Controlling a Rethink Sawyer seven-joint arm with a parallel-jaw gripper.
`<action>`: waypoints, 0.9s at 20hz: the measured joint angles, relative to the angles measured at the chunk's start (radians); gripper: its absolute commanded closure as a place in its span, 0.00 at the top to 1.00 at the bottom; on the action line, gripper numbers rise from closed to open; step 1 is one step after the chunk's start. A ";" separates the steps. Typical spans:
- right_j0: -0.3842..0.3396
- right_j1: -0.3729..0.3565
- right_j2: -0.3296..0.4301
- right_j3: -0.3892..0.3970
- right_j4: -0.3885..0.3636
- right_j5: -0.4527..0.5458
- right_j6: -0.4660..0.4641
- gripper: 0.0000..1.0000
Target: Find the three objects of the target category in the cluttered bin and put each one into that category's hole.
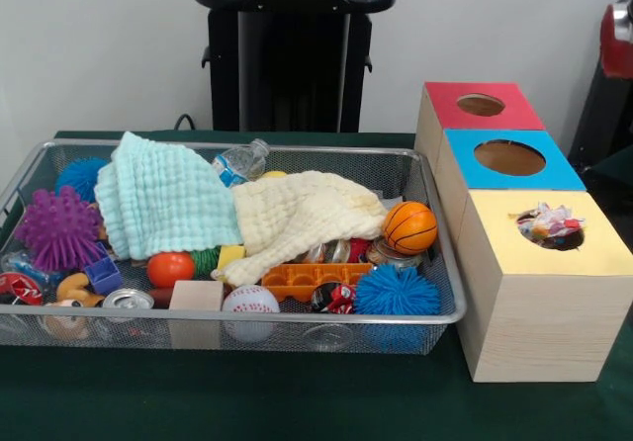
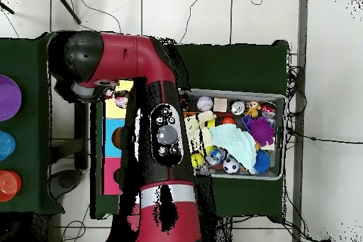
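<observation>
a wire mesh bin [image 1: 440, 263] sat on the green counter [image 1: 297, 401], packed with clutter. a pale mint cloth [image 1: 163, 204] and a cream cloth [image 1: 297, 219] lay draped over the middle, hiding much beneath. around them showed a small basketball [image 1: 409, 226], a baseball [image 1: 249, 300], a blue fuzzy ball [image 1: 397, 291], a purple spiky ball [image 1: 57, 227], an orange ball [image 1: 170, 268], a wooden block [image 1: 196, 297], an orange tray [image 1: 302, 281], a can [image 1: 128, 300] and a plastic bottle [image 1: 240, 162].

just beside the bin stood three wooden boxes: the red-topped box [image 1: 482, 105] and blue-topped box [image 1: 509, 158] showed dark holes, while crumpled wrappers [image 1: 549, 223] filled the hole of the yellow-topped box [image 1: 554, 253].

from overhead the red arm [image 2: 159, 140] covered the boxes and the bin's near end; the tool was hidden, so its state could not be told
</observation>
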 measured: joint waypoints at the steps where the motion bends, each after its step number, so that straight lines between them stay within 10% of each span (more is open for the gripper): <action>1: 0.001 0.008 0.000 0.000 -0.005 -0.018 0.000 0.00; 18: 0.001 0.051 0.000 0.004 -0.042 -0.133 0.000 0.00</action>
